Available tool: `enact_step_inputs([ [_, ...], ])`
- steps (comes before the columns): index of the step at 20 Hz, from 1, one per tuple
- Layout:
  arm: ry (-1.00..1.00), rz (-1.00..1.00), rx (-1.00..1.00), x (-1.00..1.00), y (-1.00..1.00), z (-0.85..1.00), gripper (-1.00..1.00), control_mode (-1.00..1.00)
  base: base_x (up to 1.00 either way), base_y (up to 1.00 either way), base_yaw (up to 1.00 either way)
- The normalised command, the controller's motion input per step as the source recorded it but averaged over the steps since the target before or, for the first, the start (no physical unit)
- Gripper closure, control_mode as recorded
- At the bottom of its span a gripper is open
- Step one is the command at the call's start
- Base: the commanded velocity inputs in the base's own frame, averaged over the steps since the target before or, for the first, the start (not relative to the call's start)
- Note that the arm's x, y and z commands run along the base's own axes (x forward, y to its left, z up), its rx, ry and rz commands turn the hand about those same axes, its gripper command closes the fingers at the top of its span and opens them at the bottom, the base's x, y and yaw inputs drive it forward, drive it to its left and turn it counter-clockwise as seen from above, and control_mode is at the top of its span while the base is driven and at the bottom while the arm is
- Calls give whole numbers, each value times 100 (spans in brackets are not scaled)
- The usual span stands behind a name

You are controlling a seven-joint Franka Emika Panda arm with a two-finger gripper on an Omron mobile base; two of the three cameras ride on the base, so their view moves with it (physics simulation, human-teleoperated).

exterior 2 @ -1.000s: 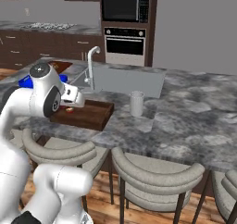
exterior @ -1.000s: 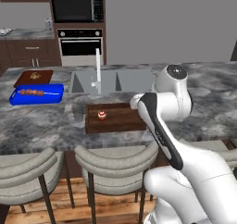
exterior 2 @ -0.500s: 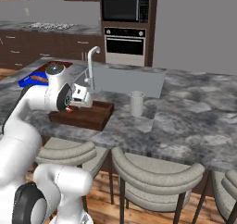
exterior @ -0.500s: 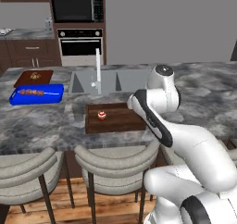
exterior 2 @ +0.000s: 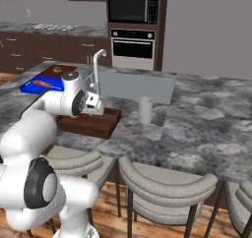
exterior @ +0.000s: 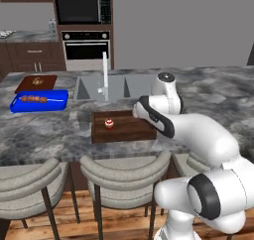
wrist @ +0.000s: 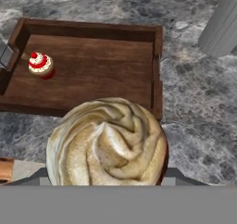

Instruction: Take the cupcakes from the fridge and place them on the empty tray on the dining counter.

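Swinging left since the earlier frames, the white arm has brought its pincer (exterior 2: 98, 105) over the near right of the dark brown wooden low-rimmed tray (wrist: 92, 70), jaws wide around the tan swirled cupcake (wrist: 107, 144). The red-topped cupcake (wrist: 40, 65) sits at the tray's far left, on its dark brown wooden floor. Best to move further over bare wood, lower gently and release upright; the frosting looks soft, the wood flat.
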Motion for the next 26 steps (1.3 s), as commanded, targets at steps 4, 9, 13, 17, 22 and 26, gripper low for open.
enact_step_inputs([
  [4,2,0,0,38,0,-44,100,-100,0,0,0],
  [9,0,0,0,19,1,-39,100,-100,0,0,0],
  [13,0,0,0,37,6,-39,100,-100,0,0,0],
  [17,0,0,0,55,3,-32,100,-100,0,0,0],
  [22,0,0,0,61,0,-21,100,-100,0,0,0],
  [26,0,0,0,60,0,-18,100,-100,0,0,0],
])
